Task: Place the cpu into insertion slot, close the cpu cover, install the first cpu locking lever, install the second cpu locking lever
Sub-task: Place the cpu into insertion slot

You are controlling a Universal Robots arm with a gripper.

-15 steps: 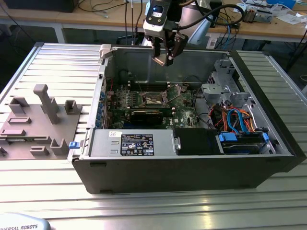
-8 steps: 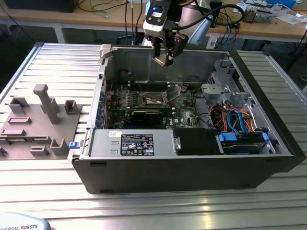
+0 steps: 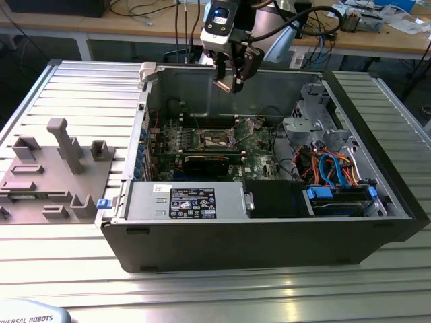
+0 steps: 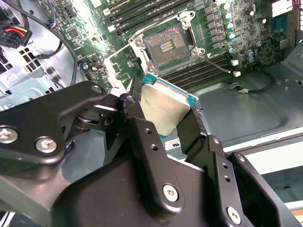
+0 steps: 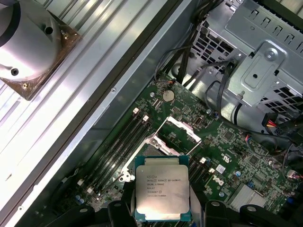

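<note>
My gripper (image 3: 231,82) hangs above the back of the open black computer case (image 3: 269,235), shut on the cpu (image 4: 165,111). The cpu (image 5: 162,187) is a flat square chip with a silvery top, clamped by its edges between two black fingers (image 4: 142,137). Below it on the green motherboard (image 3: 259,151) lies the insertion slot (image 4: 166,46), a dark square socket with a metal rim and nothing in it. In the first wrist view the cpu cover (image 5: 179,128) stands tilted up beside the slot. A thin locking lever (image 4: 218,64) sticks out from the socket, swung free.
A silvery drive cage (image 3: 311,114) and coloured cables (image 3: 333,168) fill the case on the exterior view's right. A labelled power supply (image 3: 192,202) sits along the front. A grey fixture (image 3: 54,171) stands on the slatted table (image 3: 215,289) on that view's left.
</note>
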